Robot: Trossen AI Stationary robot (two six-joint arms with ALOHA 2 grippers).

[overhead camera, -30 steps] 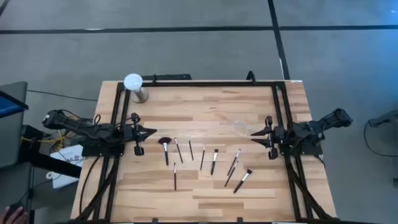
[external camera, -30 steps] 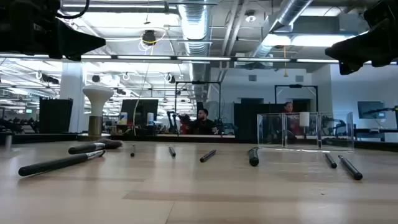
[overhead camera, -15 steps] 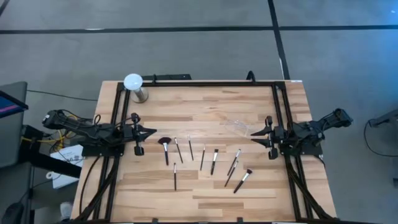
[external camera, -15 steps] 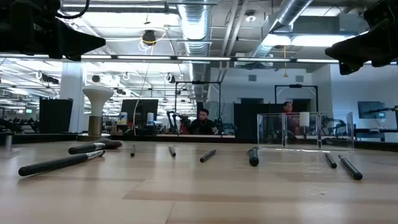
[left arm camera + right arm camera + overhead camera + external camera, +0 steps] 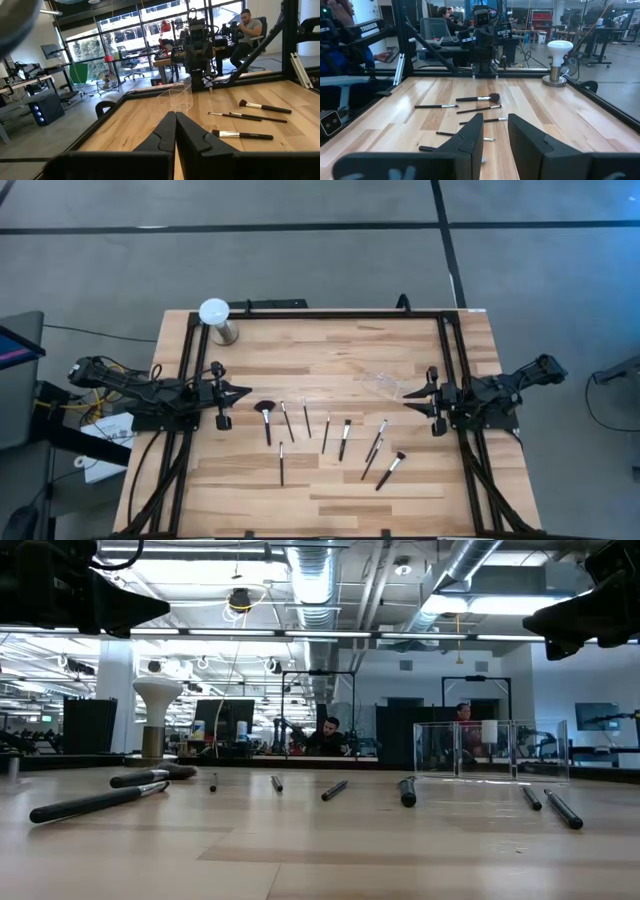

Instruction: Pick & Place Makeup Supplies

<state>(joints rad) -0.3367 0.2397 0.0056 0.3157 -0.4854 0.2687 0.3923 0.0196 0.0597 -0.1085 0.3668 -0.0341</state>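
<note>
Left hand (image 5: 175, 131) closed and empty; right hand (image 5: 495, 131) slightly parted, empty.

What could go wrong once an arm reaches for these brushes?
The makeup brushes lie flat and close together on the table, so a grasp may nudge neighbours or lift two; the pair near nearly touch. The clear plastic box sits just ahead of the open right gripper and could be knocked. The left gripper is shut and must open first.
</note>
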